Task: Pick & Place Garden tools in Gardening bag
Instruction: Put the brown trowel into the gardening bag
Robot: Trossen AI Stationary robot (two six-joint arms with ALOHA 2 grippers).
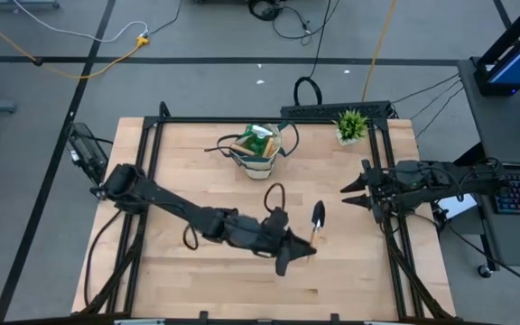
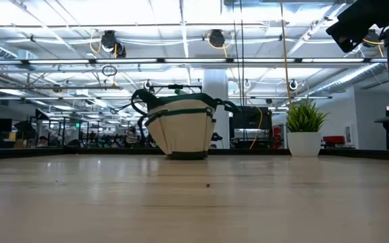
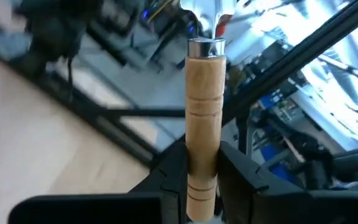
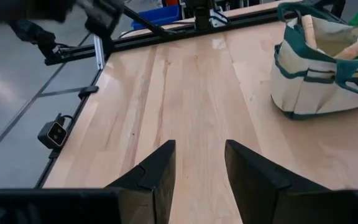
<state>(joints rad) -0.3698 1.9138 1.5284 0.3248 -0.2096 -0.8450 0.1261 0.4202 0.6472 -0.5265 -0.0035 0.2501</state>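
- Wooden handle first: the left gripper (image 3: 202,180) is squeezed tight on the wood handle of a trowel (image 1: 316,219), near the front middle of the table (image 1: 197,289).
- Its two fingers (image 3: 174,177) press the low end of the handle, one on each side.
- The trowel looks light and stiff. Its wood is smooth with small grooves, so it may slip a bit. Its metal end is thin and hard, so the handle is the best place to hold.
- Holding so low may let the metal end swing, so slow moves look wise.
- The bag (image 1: 256,152) sits farther back, in the middle, well apart from the trowel. It is soft cloth and could tip or fold if bumped. Other wood handles already stick out of its top.
- The right gripper (image 4: 199,168) waits at the right side, fingers spread, holding nothing.
- A plant (image 1: 351,125) stands at the back right.
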